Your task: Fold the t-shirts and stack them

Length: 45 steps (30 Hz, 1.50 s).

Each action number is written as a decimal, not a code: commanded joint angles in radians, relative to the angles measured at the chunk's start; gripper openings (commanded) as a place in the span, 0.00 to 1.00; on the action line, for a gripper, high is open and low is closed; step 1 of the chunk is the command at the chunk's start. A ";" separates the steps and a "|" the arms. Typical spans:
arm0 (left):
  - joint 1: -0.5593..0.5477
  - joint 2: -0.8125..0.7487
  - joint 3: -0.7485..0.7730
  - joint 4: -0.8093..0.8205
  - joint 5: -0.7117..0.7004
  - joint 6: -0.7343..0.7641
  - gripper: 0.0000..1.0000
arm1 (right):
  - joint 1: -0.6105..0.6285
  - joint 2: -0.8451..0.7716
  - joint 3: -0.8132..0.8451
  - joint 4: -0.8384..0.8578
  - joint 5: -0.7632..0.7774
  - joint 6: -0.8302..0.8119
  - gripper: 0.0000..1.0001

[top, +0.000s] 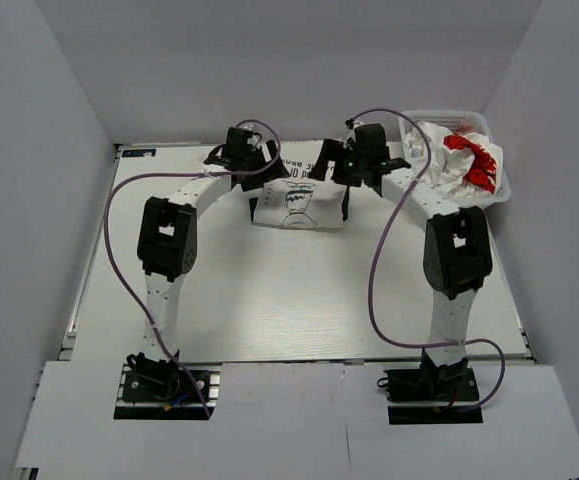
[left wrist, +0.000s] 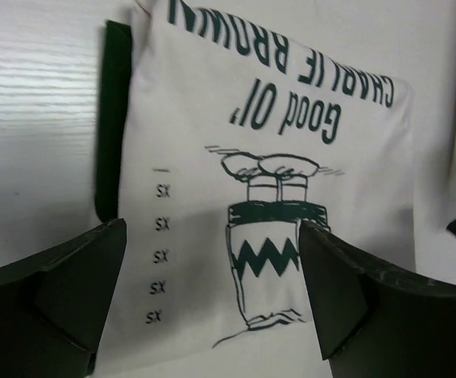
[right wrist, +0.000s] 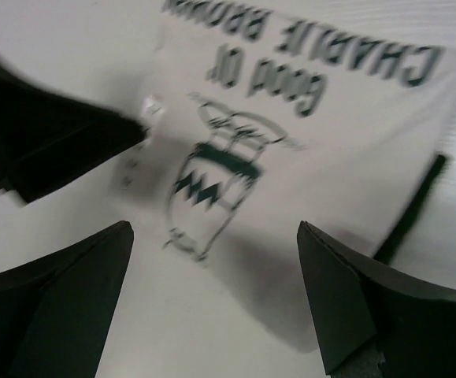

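A folded white t-shirt [top: 299, 205] with dark green print and dark green trim lies flat at the back middle of the table. It fills the left wrist view [left wrist: 275, 157] and the right wrist view [right wrist: 306, 157]. My left gripper [top: 250, 168] hovers open and empty over the shirt's far left corner. My right gripper [top: 341, 170] hovers open and empty over its far right corner. A second white shirt with red print [top: 464, 160] lies crumpled in the white basket [top: 424, 118] at the back right.
The basket stands against the right wall, close to my right arm's elbow. The left gripper shows as a dark shape at the left edge of the right wrist view [right wrist: 46, 142]. Walls close in the table on three sides.
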State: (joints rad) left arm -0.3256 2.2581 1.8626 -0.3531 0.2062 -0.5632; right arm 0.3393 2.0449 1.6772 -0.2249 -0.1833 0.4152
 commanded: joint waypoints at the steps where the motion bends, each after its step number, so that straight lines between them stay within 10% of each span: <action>1: -0.013 -0.074 -0.010 0.060 0.056 -0.027 1.00 | 0.049 -0.118 -0.135 0.169 -0.162 0.040 0.90; 20: -0.004 0.023 -0.054 -0.058 0.062 -0.015 1.00 | -0.025 0.005 -0.530 0.377 -0.241 0.120 0.90; 29: -0.026 -0.067 -0.006 -0.167 -0.146 0.137 1.00 | -0.022 -0.371 -0.599 0.375 -0.226 -0.079 0.90; 45: -0.035 0.133 0.167 -0.218 -0.073 0.241 0.87 | -0.026 -0.749 -0.792 0.160 0.069 -0.115 0.90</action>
State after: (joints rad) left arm -0.3527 2.3810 2.0129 -0.5674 0.1116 -0.3416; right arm 0.3199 1.3582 0.8886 0.0235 -0.2535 0.3309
